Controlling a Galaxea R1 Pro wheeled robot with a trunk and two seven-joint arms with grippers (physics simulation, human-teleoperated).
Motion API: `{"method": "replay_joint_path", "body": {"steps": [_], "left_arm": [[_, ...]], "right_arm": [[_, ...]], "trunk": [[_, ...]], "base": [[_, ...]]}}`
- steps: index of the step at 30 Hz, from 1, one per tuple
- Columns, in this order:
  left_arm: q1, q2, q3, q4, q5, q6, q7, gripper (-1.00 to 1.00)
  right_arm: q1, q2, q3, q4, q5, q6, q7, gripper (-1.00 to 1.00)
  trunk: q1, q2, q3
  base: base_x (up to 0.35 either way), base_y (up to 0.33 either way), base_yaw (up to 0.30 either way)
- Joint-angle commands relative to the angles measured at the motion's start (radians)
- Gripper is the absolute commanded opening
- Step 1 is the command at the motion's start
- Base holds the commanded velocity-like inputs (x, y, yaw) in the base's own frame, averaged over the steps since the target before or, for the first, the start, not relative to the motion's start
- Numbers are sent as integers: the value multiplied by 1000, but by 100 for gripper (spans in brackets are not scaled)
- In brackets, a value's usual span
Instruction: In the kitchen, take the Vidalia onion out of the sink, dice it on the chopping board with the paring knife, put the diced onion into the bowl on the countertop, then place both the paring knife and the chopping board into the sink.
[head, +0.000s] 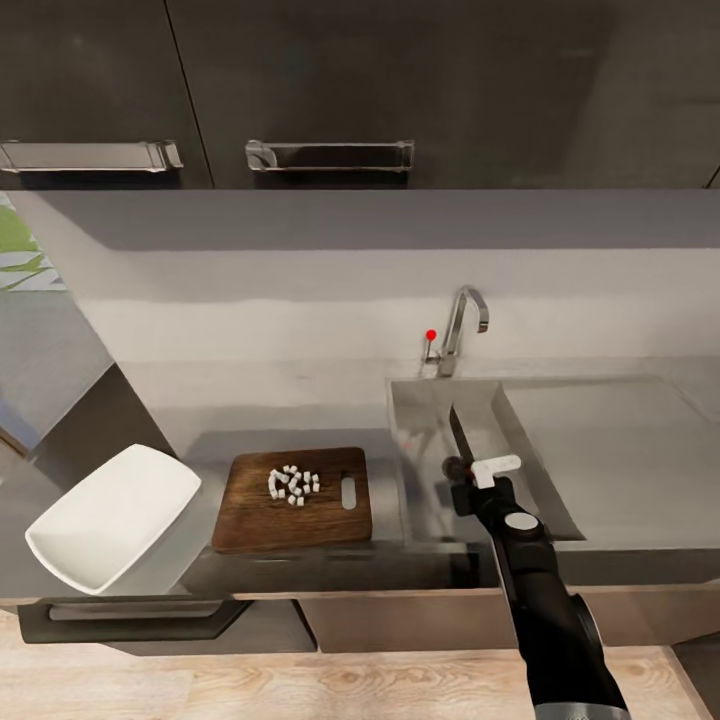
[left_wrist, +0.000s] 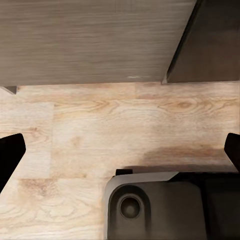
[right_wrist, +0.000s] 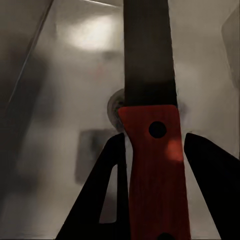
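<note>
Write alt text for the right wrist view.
A red-handled knife stands between the right gripper's two dark fingers, its dark blade pointing out over the steel sink. The sink's drain shows behind the knife where blade meets handle.

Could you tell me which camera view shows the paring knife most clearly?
The right wrist view: the knife runs down the middle, red handle between the right gripper's fingers, dark blade over the sink. The head view shows just its blade above the basin. The left wrist view looks at the floor.
</note>
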Motion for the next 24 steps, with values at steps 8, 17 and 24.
{"method": "replay_joint_path", "body": {"steps": [8,17,24], "left_arm": [[0,2,-8,-3,8,-2,9,100],[0,1,-8,-3,8,-2,9,100],[0,2,-8,-4,8,-3,9,100]], "right_arm": [[-1,10,-2,69,9,4,-65,-100],[-2,10,-1,106,9,4,-67,-100],[-3,10,-2,197,-83,0,-64,-100]], "trunk": [[1,-2,-2],[1,-2,-2],[1,-2,-2]], "base": [[42,-1,0],[151,35,0],[13,3,0]]}}
